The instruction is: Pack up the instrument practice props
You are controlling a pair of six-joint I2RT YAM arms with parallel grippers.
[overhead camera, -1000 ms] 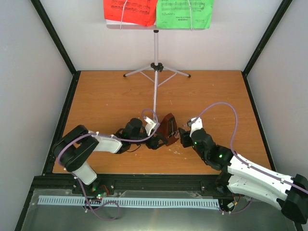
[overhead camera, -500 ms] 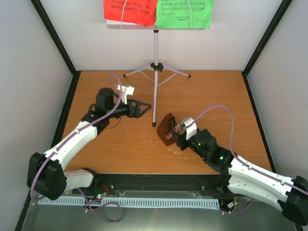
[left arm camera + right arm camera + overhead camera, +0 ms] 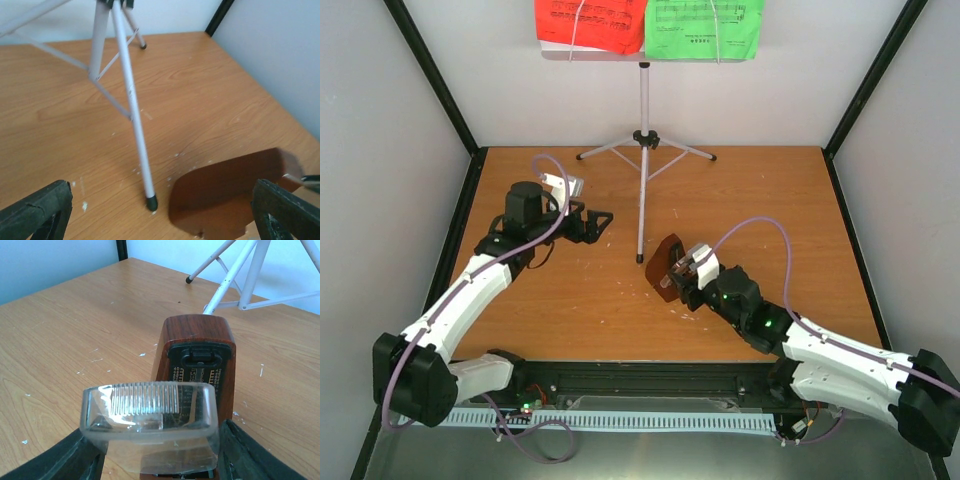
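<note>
top external: one metronome (image 3: 665, 268), two sheets (image 3: 590, 20), one stand (image 3: 643, 150).

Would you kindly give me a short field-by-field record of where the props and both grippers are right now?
left gripper: open, empty, left of the stand pole
right gripper: shut on the clear cover
clear cover: held in front of the metronome face
metronome: on the table, beside the stand's near foot
stand: unfolded, standing on its legs
red sheet, green sheet: side by side atop the stand

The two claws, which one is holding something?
The right claw, closed on the clear ribbed plastic cover; the left claw stands wide open, nothing between its fingers.
</note>
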